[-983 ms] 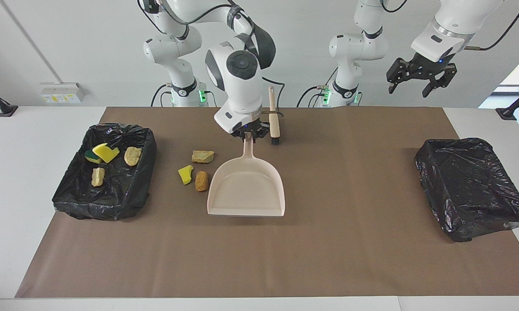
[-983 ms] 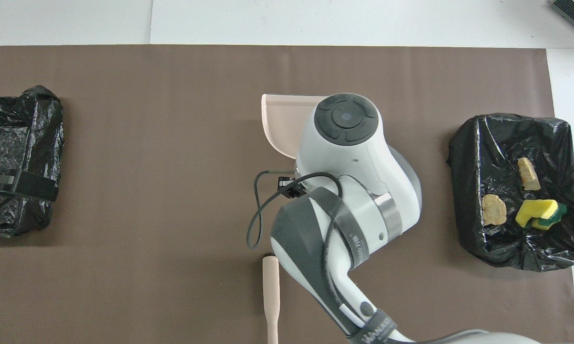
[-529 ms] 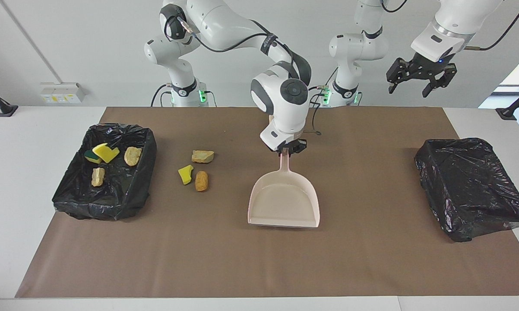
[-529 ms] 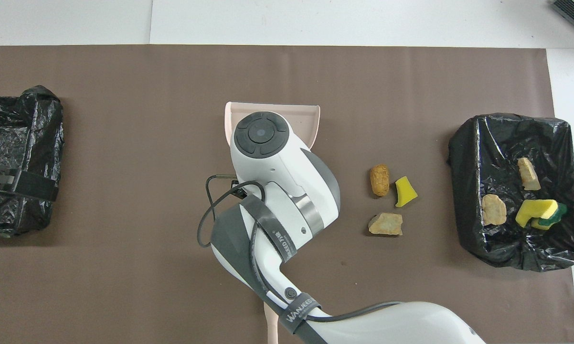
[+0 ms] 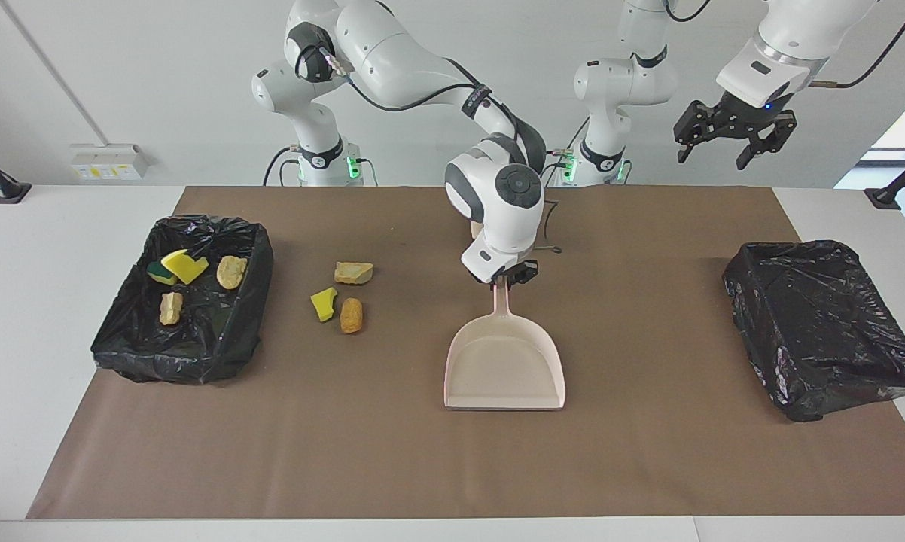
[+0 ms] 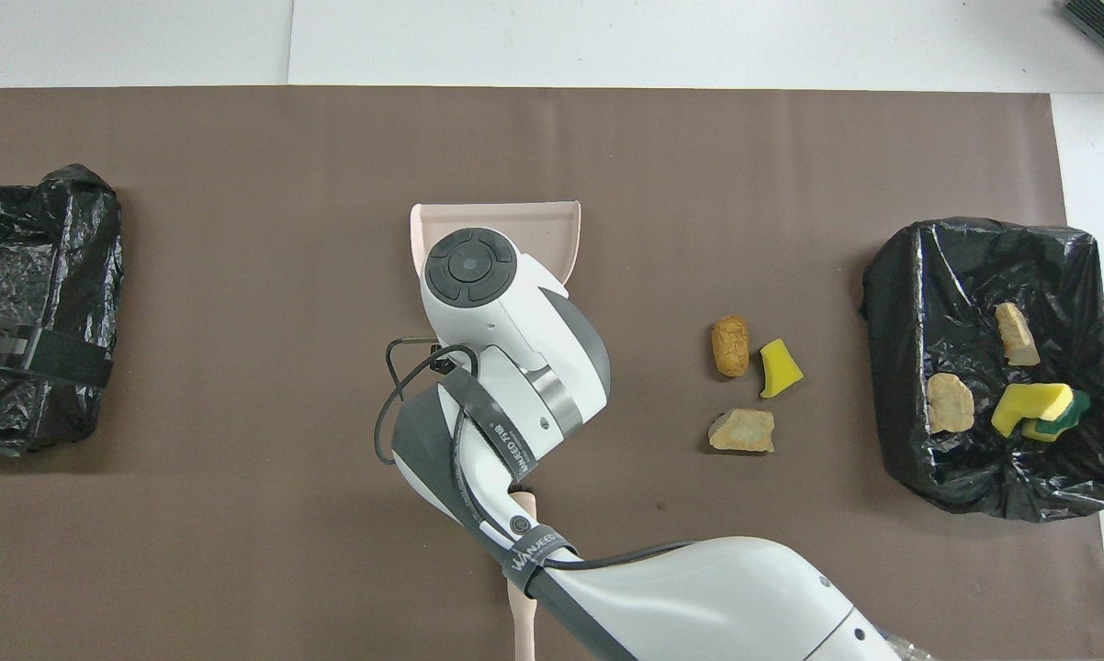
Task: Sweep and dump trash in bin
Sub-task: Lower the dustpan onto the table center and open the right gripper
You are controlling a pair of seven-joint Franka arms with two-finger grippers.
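A brown mat covers the middle of the table and carries everything, likely so scraps slide easily under a brush; at each end sits a black-lined bin, one toward the right arm's end holding four scraps and one toward the left arm's end with nothing seen in it, so either arm has a dump spot within reach; the right arm reaches in over the mat's middle and its right gripper is clamped on the handle of the pale pink dustpan, whose flat mouth lies on the mat and faces away from the robots, ready, I judge, to take swept pieces; the left gripper waits high over its own end, fingers spread and holding nothing; the brush handle shows only partly under the right arm; three loose pieces of trash lie between the dustpan and the filled bin, nearer the bin.
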